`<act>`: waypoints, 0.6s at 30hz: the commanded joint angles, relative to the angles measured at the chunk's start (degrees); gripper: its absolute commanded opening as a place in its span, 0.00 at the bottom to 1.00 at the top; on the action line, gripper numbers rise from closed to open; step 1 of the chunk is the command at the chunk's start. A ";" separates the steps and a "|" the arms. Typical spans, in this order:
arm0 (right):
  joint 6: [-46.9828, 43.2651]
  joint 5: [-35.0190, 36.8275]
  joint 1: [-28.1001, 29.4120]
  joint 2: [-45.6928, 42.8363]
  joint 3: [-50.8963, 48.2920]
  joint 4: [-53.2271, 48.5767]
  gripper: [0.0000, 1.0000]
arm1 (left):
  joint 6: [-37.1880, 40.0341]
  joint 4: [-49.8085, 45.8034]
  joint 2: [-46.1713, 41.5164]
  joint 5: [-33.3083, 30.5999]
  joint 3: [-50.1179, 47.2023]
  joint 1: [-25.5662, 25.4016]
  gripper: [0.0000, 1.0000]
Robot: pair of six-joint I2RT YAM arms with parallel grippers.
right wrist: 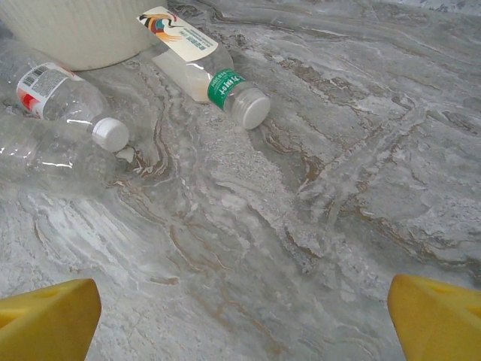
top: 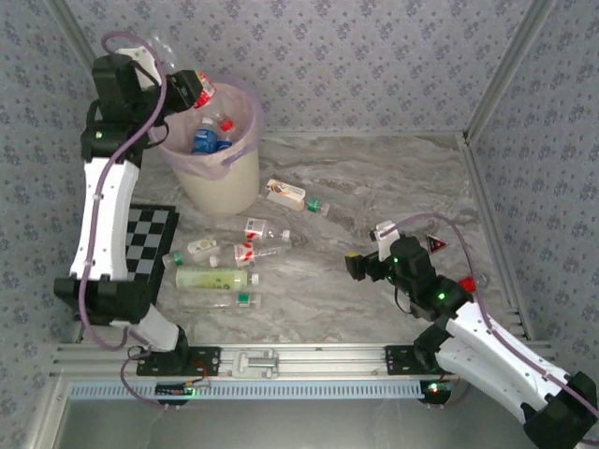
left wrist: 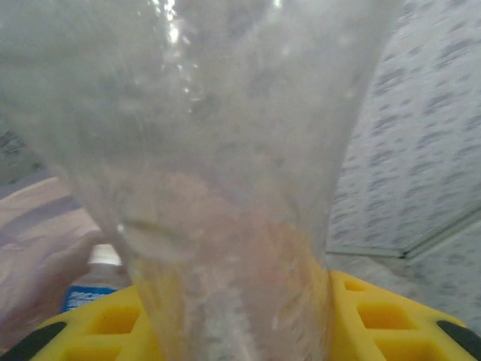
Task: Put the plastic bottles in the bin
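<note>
Left gripper [top: 190, 89] gripped a clear bottle [left wrist: 225, 150]; bin [top: 253, 117] opening lay just beside, at 5 o'clock seen from above.

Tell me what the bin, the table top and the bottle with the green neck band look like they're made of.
The bin: cream plastic probably, ribbed matte wall, with a thin pink film liner. The table top: grey veined marble look, maybe stone or printed laminate. The green-banded bottle: clear glossy thin plastic, paper-like label.
</note>
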 commanded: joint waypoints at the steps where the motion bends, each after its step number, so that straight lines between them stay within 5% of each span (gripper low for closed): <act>1: -0.06 2.95 0.30 -2.84 1.45 -3.71 1.00 | 7.62 -10.42 6.31 -2.79 6.02 -0.07 0.00; 13: 6.80 7.01 -0.24 -4.72 -0.69 -4.35 1.00 | 19.45 -28.30 25.01 -0.61 17.73 -2.64 0.00; 18: 7.91 5.44 -0.41 -2.23 -1.21 -1.88 1.00 | 20.14 -27.54 28.01 0.89 16.29 -3.83 0.26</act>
